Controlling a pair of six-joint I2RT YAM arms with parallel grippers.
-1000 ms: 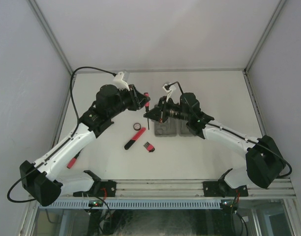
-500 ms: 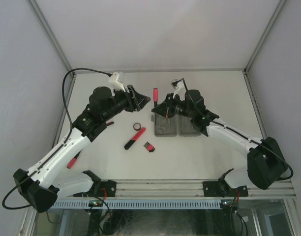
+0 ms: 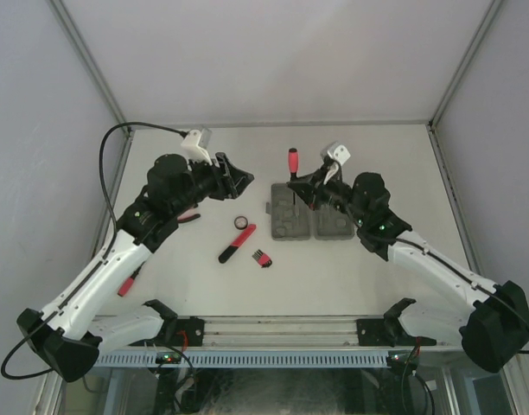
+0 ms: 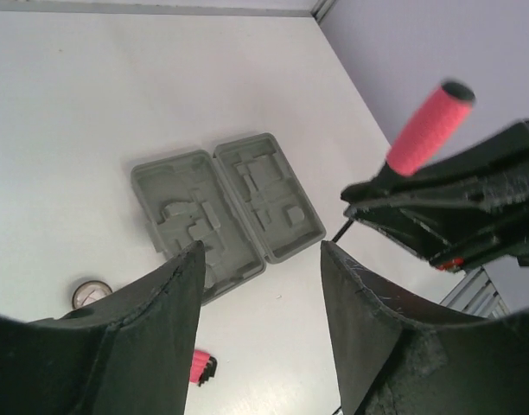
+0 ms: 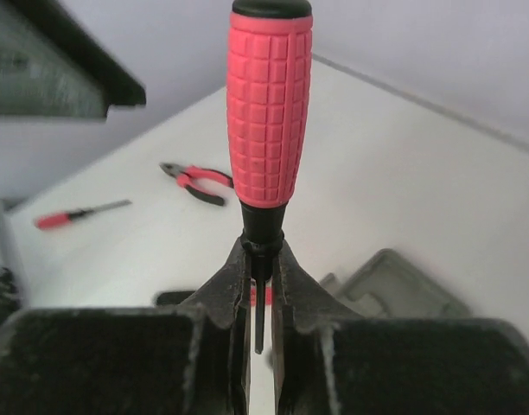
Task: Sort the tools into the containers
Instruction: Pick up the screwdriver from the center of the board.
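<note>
Grey tool case point(image 3: 286, 226): lies open flat at mid-table with its recesses facing up, ready to receive tools.

Left gripper point(image 4: 260, 333): at 10 o'clock of the case. Jaws well apart, nothing between them. Judged to be standing clear.

Right gripper point(image 5: 261, 259): above the case's 12 o'clock edge. Clamped on the shank of the fat-handled screwdriver point(image 5: 269, 112), just under the grip, handle up. Probably held this way so it can be laid into a recess.

Unsorted at 8 o'clock of the case: longer red-black tool point(image 3: 237, 243), hex key set point(image 3: 262, 256), black ring point(image 3: 241, 222).
</note>
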